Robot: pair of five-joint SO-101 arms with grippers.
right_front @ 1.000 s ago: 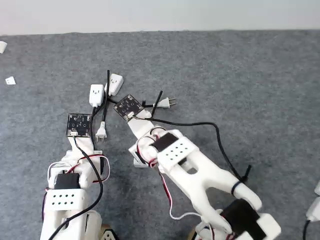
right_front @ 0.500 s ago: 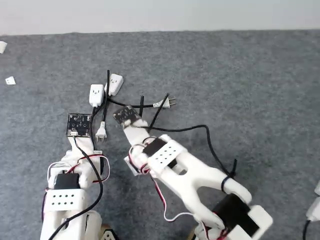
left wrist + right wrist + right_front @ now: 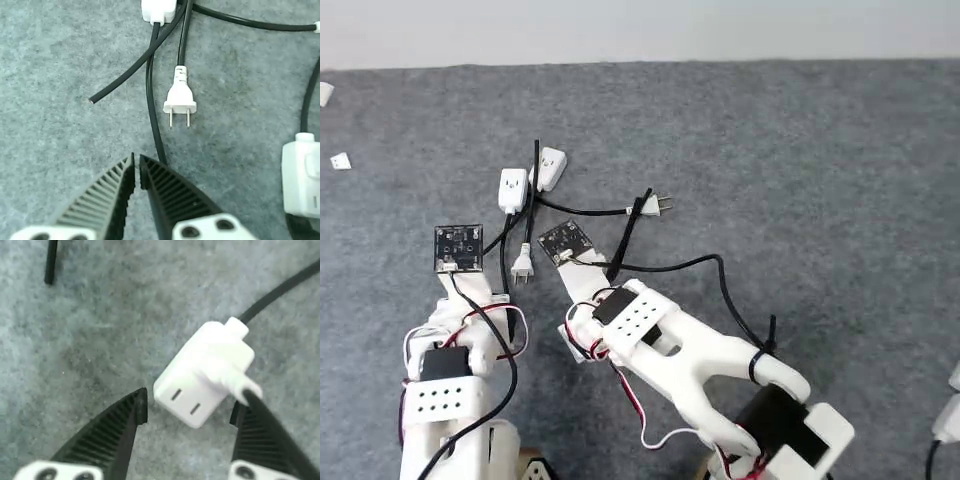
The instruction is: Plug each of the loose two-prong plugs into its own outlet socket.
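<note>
Two white outlet sockets (image 3: 512,190) (image 3: 550,168) lie side by side left of centre on the grey mat, each on a black cable. One loose white two-prong plug (image 3: 522,266) (image 3: 180,98) lies just before them, prongs toward my left arm. The other plug (image 3: 653,206) lies further right. My left gripper (image 3: 136,161) hovers short of the nearer plug, shut with nothing held. My right gripper (image 3: 190,407) is open, with a socket (image 3: 204,373) lying between and just beyond its fingertips (image 3: 136,407), slots facing it.
Black cables (image 3: 582,211) cross between sockets and plugs, and one (image 3: 720,268) loops over the right arm. A cut cable end (image 3: 91,100) lies near the left gripper. A white block (image 3: 301,175) sits at the left wrist view's edge. Small white pieces (image 3: 340,161) lie far left.
The right arm has drawn back slightly toward the near edge, dragging its black cable along. The left arm has shifted slightly left. Plugs and sockets stay in place.
</note>
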